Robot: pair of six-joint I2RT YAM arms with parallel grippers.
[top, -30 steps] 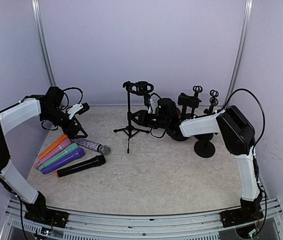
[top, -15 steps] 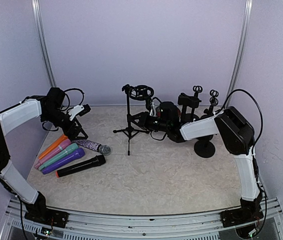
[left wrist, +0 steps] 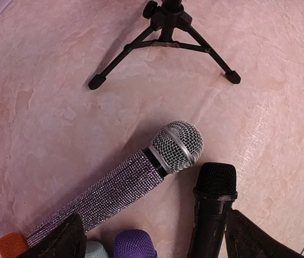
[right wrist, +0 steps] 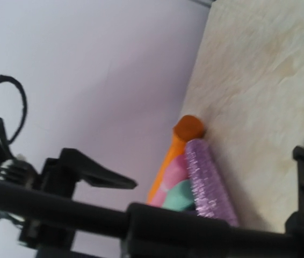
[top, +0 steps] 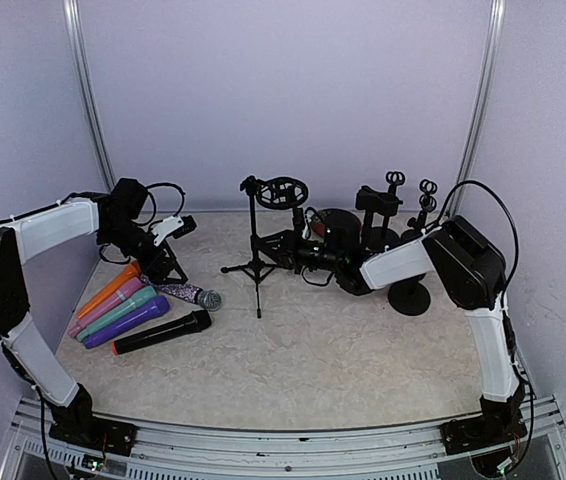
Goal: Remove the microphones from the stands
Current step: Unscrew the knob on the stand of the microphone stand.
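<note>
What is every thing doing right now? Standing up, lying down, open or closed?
tripod stand, upright, holder looks empty.
sparkly microphone, lying flat.
black microphone, lying flat.
coloured microphones, lying side by side.
left gripper, open, empty.
right gripper, shut on tripod stand.

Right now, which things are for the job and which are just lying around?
For the job: stand; glitter mic; right gripper, clamped on its pole; left gripper, open.

Lying about: black mic, purple mic, teal mic, pink mic, orange mic, round-base stand at the back.
</note>
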